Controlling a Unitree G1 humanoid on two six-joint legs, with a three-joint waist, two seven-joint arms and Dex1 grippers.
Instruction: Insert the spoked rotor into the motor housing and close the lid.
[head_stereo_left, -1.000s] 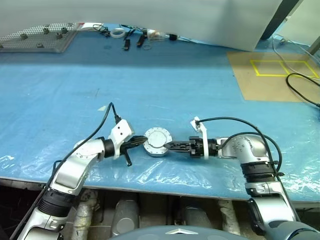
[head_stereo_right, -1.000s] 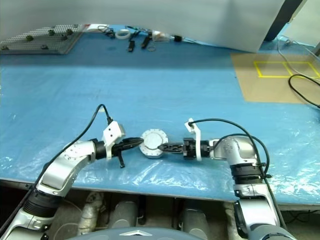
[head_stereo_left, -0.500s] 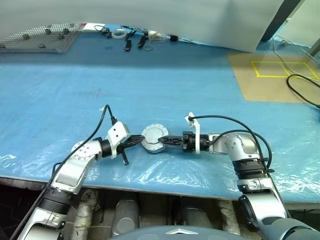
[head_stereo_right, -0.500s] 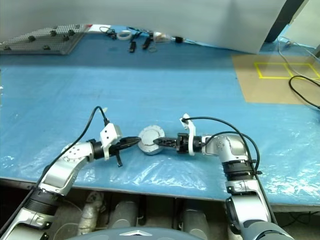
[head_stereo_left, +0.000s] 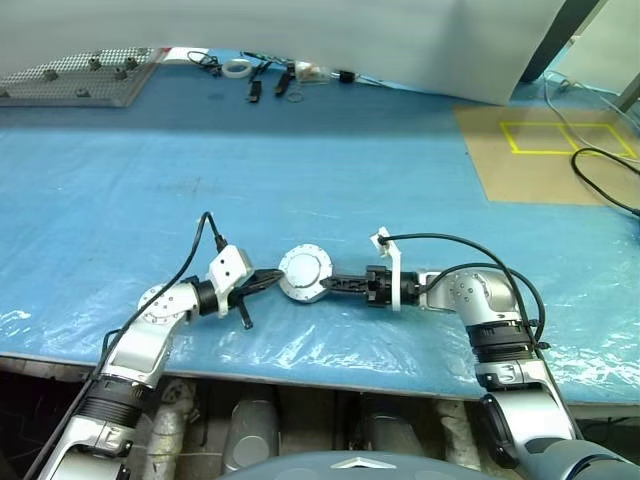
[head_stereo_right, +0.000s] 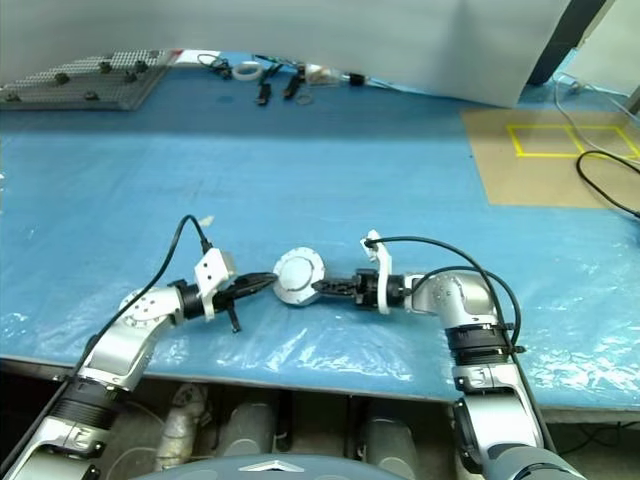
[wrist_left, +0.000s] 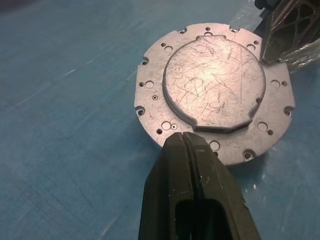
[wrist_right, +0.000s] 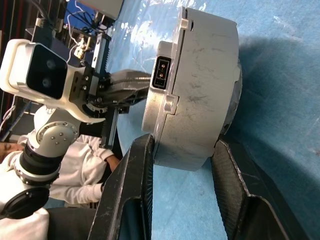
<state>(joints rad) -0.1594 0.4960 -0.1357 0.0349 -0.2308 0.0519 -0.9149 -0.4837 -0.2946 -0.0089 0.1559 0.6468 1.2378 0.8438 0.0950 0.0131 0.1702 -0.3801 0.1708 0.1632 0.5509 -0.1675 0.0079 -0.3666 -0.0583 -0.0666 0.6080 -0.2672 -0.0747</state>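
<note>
The motor housing (wrist_right: 200, 90) is a squat grey cylinder on the blue table, near the front edge. The flat silver lid (wrist_left: 215, 85) with small edge tabs lies on top and covers its opening. My left gripper (wrist_left: 183, 137) is shut, and its tips touch the lid's rim from the left (head_stereo_left: 270, 278). My right gripper (wrist_right: 182, 142) comes in level from the right (head_stereo_left: 328, 285). Its two fingers (wrist_right: 135, 190) press against the lidded face and the underside of the housing. The spoked rotor is hidden.
A perforated board (head_stereo_left: 75, 75) lies at the back left, with a tape roll (head_stereo_left: 236, 66) and small tools (head_stereo_left: 285, 80) beside it. A brown sheet with yellow tape (head_stereo_left: 540, 150) and a black cable (head_stereo_left: 610, 170) lie at the back right. A person in white (wrist_right: 75, 170) stands behind.
My right gripper's fingers have closed in from wide open onto the housing. The housing has shifted slightly left and back. The left gripper stays shut at the lid's rim.
</note>
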